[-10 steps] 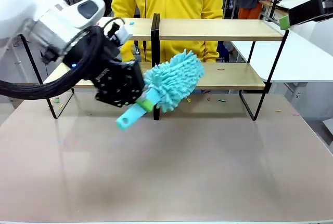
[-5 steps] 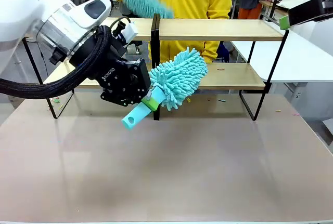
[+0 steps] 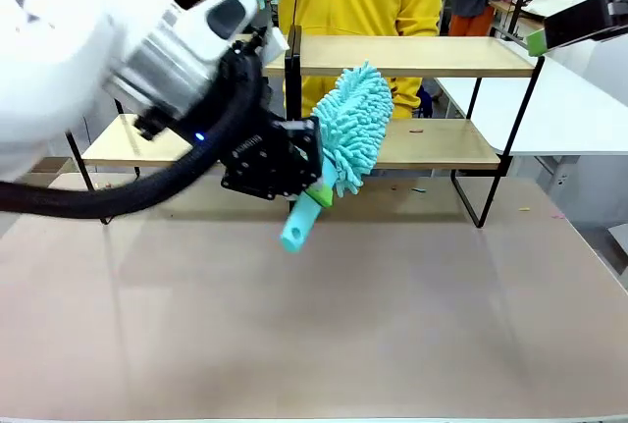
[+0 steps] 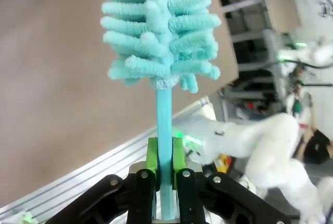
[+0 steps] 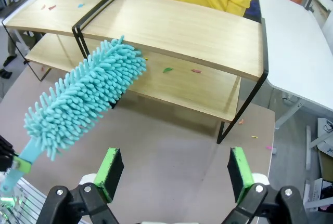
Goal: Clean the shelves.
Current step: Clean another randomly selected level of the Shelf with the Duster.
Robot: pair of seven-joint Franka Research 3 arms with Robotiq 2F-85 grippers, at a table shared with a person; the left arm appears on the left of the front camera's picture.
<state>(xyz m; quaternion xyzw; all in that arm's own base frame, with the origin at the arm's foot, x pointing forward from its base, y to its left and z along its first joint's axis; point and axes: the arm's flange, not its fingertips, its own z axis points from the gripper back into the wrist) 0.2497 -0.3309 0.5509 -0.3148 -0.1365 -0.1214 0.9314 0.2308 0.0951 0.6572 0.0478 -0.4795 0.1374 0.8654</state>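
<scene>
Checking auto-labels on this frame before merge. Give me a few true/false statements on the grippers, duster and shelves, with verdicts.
1. The left gripper is shut on the duster by its handle. True.
2. The right gripper holds a cloth. False: its jaws stand open with nothing between them.
3. The duster's head lies flat on the top board of the shelves. False: it is held tilted in the air, near the central post.
4. Small scraps lie on the lower board. True.
</scene>
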